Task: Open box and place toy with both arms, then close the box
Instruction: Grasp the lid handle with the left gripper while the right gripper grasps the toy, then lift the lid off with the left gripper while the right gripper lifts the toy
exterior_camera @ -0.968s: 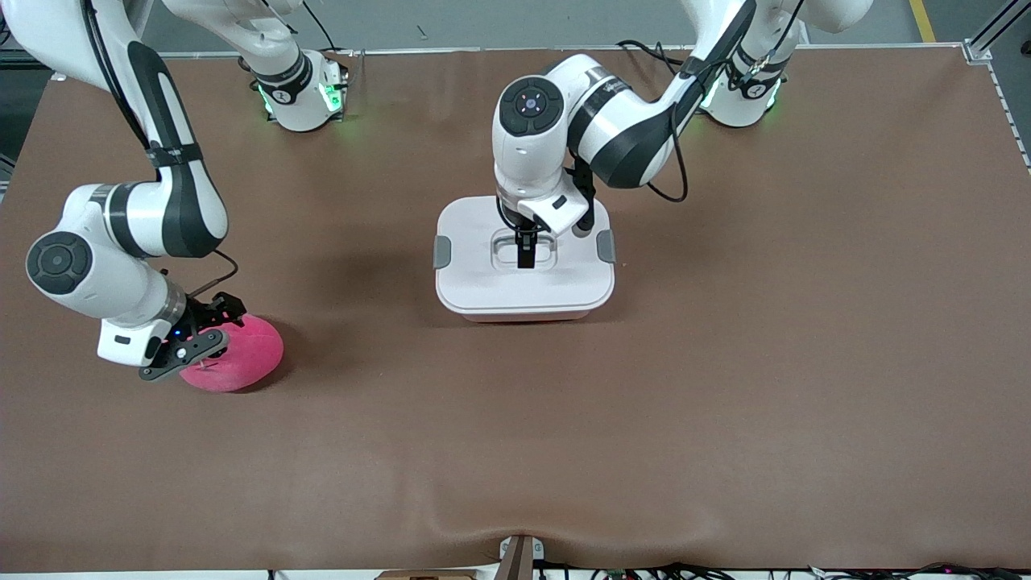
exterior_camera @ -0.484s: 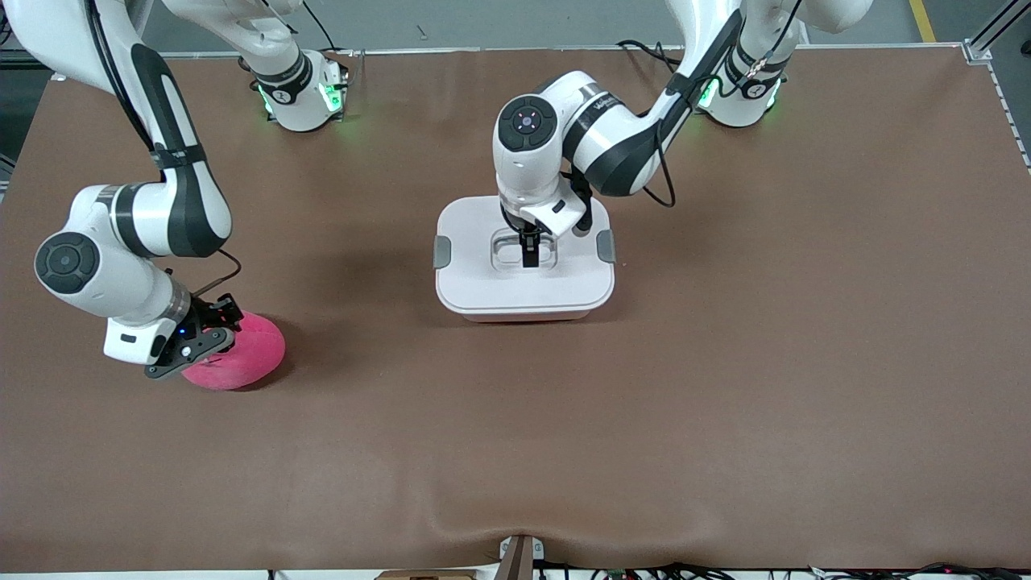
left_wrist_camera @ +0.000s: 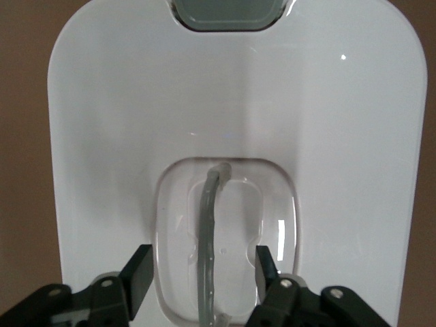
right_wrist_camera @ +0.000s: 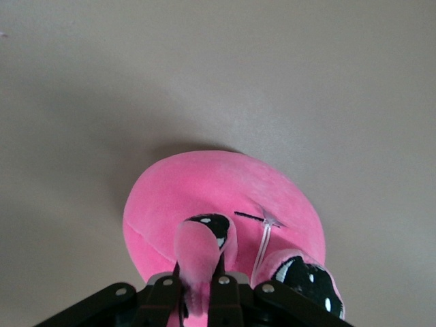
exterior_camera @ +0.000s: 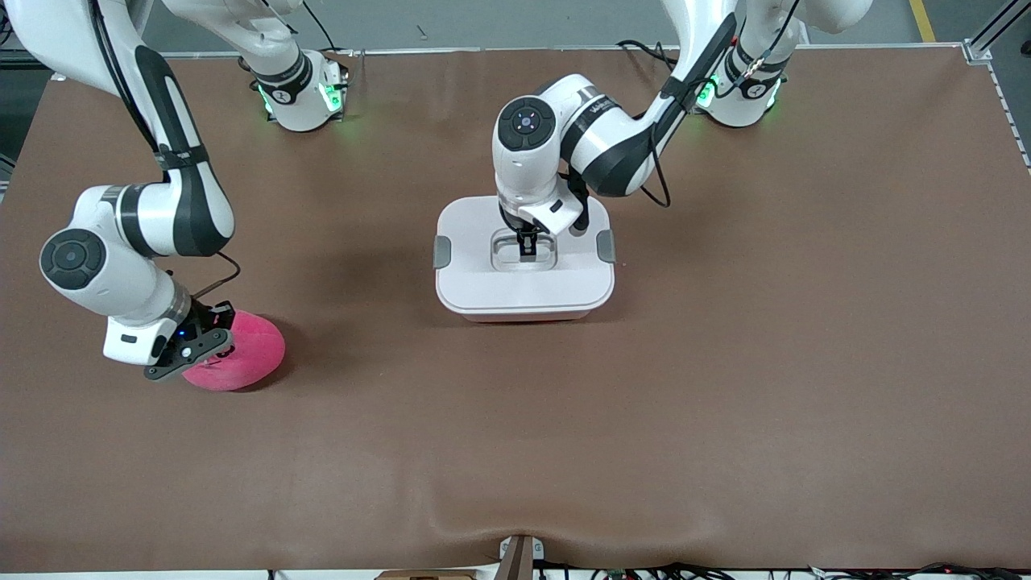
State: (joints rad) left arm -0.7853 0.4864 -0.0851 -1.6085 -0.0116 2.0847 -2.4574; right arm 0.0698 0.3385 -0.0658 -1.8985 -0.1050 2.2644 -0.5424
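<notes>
The pale pink box [exterior_camera: 523, 308] with its white lid [exterior_camera: 483, 282] on stands at the table's middle, grey clips [exterior_camera: 441, 251] on both ends. My left gripper [exterior_camera: 527, 248] is open, down in the lid's recess, its fingers [left_wrist_camera: 139, 269] either side of the clear handle [left_wrist_camera: 208, 225] without touching it. The hot-pink plush toy [exterior_camera: 246, 354] lies on the table toward the right arm's end. My right gripper [exterior_camera: 211, 342] is shut on one of the toy's protruding eye stalks [right_wrist_camera: 201, 255]. The other dark eye [right_wrist_camera: 303, 276] shows beside it.
The brown table mat [exterior_camera: 725, 362] spreads around both things. Both arm bases [exterior_camera: 302, 93] stand along the table's edge farthest from the front camera. A small bracket [exterior_camera: 519, 556] sits at the edge nearest that camera.
My left gripper has sunk lower into the lid's recess around the handle. My right gripper has closed most of the way on the toy, which has barely moved.
</notes>
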